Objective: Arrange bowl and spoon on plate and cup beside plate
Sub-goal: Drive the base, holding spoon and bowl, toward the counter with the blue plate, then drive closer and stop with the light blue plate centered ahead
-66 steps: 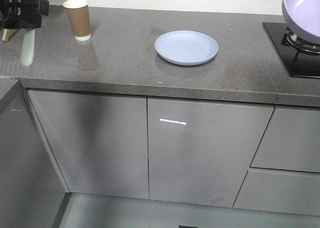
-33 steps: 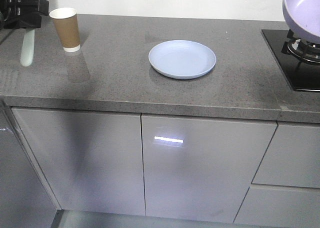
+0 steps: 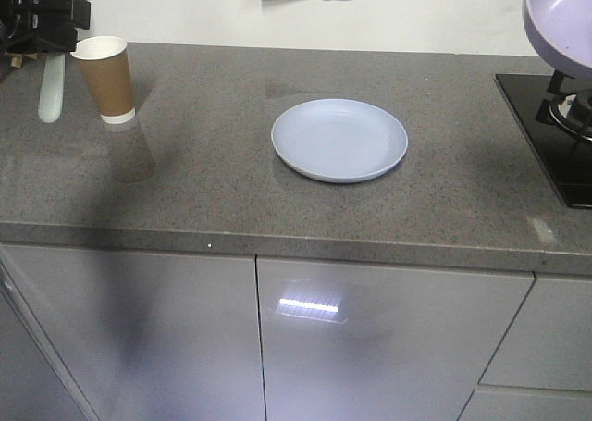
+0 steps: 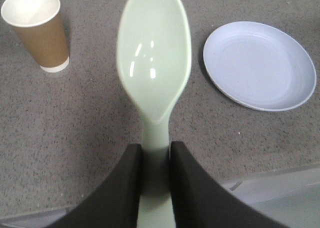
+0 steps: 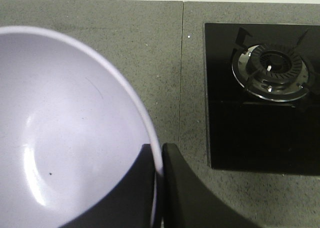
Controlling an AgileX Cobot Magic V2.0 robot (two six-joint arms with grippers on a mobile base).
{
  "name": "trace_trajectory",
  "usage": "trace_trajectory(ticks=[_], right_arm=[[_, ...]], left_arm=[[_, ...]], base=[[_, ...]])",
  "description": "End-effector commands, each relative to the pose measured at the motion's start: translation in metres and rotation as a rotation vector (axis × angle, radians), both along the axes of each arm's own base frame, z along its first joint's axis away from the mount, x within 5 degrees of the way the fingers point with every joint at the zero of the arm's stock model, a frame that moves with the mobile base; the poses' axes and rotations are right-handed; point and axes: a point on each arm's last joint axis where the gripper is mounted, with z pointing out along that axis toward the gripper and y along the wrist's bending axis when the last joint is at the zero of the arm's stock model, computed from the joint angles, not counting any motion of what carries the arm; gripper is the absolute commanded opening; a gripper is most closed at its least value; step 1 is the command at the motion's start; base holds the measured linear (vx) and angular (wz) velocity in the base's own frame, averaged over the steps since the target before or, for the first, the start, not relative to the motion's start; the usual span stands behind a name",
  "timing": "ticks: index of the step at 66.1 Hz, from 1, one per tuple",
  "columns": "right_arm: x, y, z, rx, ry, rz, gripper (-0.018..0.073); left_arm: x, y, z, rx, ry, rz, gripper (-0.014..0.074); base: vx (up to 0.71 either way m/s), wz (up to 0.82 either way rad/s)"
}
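Nearest are the grey cupboard doors [image 3: 370, 338], then the grey counter [image 3: 203, 190]. The plate [image 3: 339, 140] sits in the middle of the counter with nothing on it. The cup [image 3: 104, 77] stands upright at about ten o'clock from the plate, well apart from it. Just left of the cup, the left gripper [image 4: 155, 149] is squeezed tight on the handle of the spoon [image 4: 152, 62]. At about two o'clock from the plate, up over the stove [image 5: 272, 70], the right gripper [image 5: 159, 155] pinches the rim of the bowl [image 5: 65, 133]. Both things are held, so I think this is the carrying step. Next, the bowl should go over the plate and come down flat, leaving room for the spoon.
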Motion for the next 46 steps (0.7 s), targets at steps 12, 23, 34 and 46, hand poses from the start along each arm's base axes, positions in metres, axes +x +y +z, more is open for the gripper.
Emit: trace_trajectory(ticks=[12, 23, 34, 46], right_arm=[[-0.0103, 0.0007, 0.0221, -0.015, -0.128, -0.008, -0.0006], [-0.0103, 0.0007, 0.0221, -0.015, -0.128, -0.008, -0.0006], [-0.0103, 0.0007, 0.0221, -0.015, -0.128, -0.008, -0.0006], [-0.0103, 0.0007, 0.0221, -0.015, -0.128, -0.008, -0.0006]], left_arm=[[-0.0113, -0.0007, 0.0256, -0.037, -0.122, 0.000, -0.0006], [-0.0113, -0.0007, 0.0256, -0.037, -0.122, 0.000, -0.0006], [-0.0113, -0.0007, 0.0256, -0.037, -0.122, 0.000, -0.0006], [-0.0113, -0.0007, 0.0256, -0.037, -0.122, 0.000, -0.0006]], base=[[0.15, 0.00], [0.14, -0.01], [0.13, 0.00], [0.12, 0.01]])
